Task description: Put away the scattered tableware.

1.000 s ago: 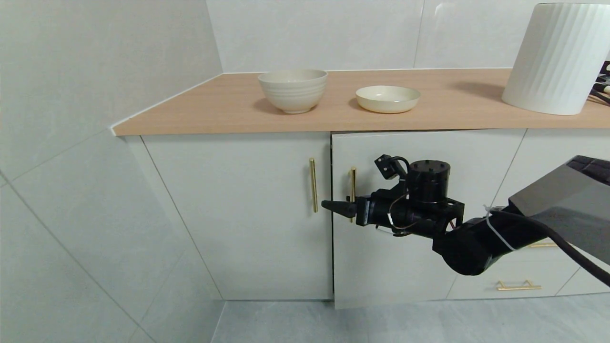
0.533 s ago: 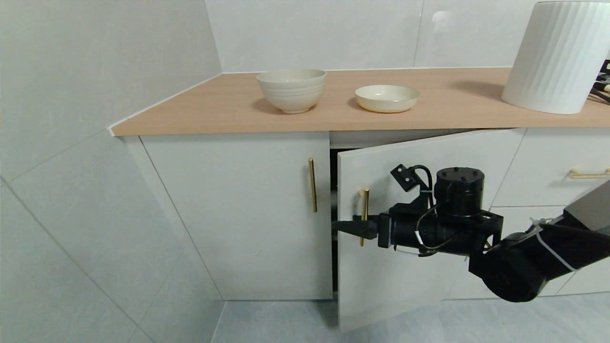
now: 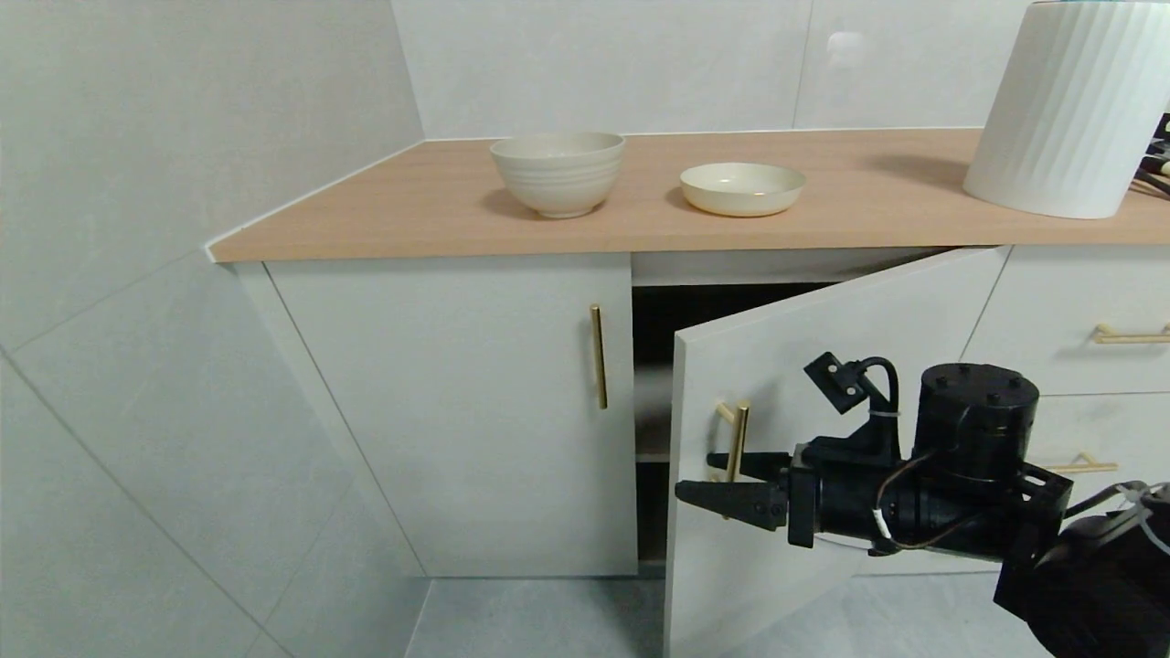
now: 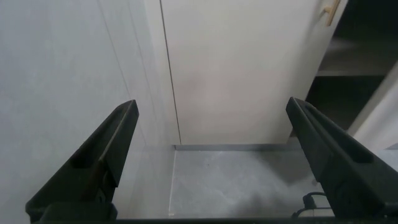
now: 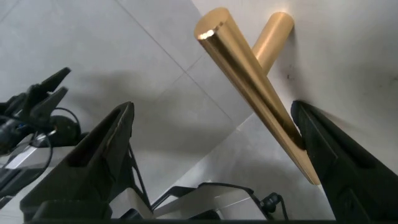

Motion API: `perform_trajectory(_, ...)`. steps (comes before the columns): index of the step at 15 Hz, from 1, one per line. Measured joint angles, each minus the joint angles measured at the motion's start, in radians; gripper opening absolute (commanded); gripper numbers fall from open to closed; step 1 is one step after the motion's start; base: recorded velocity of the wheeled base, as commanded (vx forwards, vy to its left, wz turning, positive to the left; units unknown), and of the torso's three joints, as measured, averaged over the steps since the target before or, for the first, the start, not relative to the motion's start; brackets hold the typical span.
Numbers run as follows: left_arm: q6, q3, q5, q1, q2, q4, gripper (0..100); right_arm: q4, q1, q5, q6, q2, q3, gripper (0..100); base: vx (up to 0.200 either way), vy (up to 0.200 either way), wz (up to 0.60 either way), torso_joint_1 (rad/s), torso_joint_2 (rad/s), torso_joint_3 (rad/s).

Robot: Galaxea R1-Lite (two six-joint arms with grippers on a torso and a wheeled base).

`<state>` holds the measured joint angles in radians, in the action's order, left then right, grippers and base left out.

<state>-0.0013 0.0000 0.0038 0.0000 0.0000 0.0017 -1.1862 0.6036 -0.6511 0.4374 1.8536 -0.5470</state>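
A deep ribbed cream bowl (image 3: 558,172) and a shallow cream dish (image 3: 742,188) stand side by side on the wooden counter (image 3: 439,215). Below them the right cabinet door (image 3: 823,347) hangs partly ajar, with a dark shelf space behind it. My right gripper (image 3: 731,480) is open, its fingers either side of that door's gold handle (image 3: 735,439). In the right wrist view the handle (image 5: 249,87) runs slantwise between the spread fingers of the right gripper (image 5: 211,124). My left gripper (image 4: 211,118) is open and holds nothing, low before the closed left door (image 4: 236,68).
A tall white ribbed container (image 3: 1069,110) stands at the counter's right end. The closed left door carries a gold handle (image 3: 598,356). Drawers with gold pulls (image 3: 1132,334) lie to the right. A tiled wall closes the left side; grey floor (image 4: 236,180) lies below.
The right cabinet door has swung from almost closed to partly ajar. My right gripper has come toward me with the handle between its fingers.
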Motion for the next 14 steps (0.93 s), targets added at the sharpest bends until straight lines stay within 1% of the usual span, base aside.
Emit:
perform_trajectory(5, 0.003, 0.0, -0.003, 0.0, 0.0, -0.005, 100, -0.009, 0.0, -0.009, -0.001, -0.029, 0.029, 100, 0.0, 0.0, 0.0, 0.0, 0.0, 0.0)
perform_trajectory(6, 0.003, -0.002, -0.01, 0.0, 0.0, -0.016, 100, -0.009, 0.0, -0.01, -0.001, -0.031, 0.03, 100, 0.0, 0.0, 0.0, 0.0, 0.0, 0.0)
perform_trajectory(7, 0.001, -0.017, -0.029, 0.0, 0.0, -0.026, 100, -0.009, 0.0, -0.01, -0.001, -0.033, 0.031, 100, 0.0, 0.0, 0.0, 0.0, 0.0, 0.0)
perform_trajectory(8, 0.001, -0.043, -0.065, -0.001, 0.001, -0.022, 100, -0.009, 0.0, -0.011, -0.001, -0.035, 0.031, 100, 0.0, 0.0, 0.0, 0.0, 0.0, 0.0)
perform_trajectory(9, -0.001, -0.092, -0.117, -0.002, 0.005, -0.002, 100, -0.009, 0.0, -0.011, -0.001, -0.035, 0.031, 100, 0.0, 0.0, 0.0, 0.0, 0.0, 0.0)
perform_trajectory(11, -0.008, -0.22, -0.226, -0.008, 0.054, 0.078, 100, -0.009, 0.002, -0.01, -0.001, -0.035, 0.031, 100, 0.0, 0.0, 0.0, 0.0, 0.0, 0.0)
perform_trajectory(13, -0.016, -0.344, -0.34, -0.013, 0.195, 0.129, 100, -0.007, 0.005, -0.009, -0.001, -0.035, 0.03, 100, 0.0, 0.0, 0.0, 0.0, 0.0, 0.0)
perform_trajectory(14, -0.019, -0.396, -0.395, -0.015, 0.289, 0.132, 100, -0.007, 0.011, -0.006, -0.001, -0.035, 0.03, 100, 0.0, 0.0, 0.0, 0.0, 0.0, 0.0)
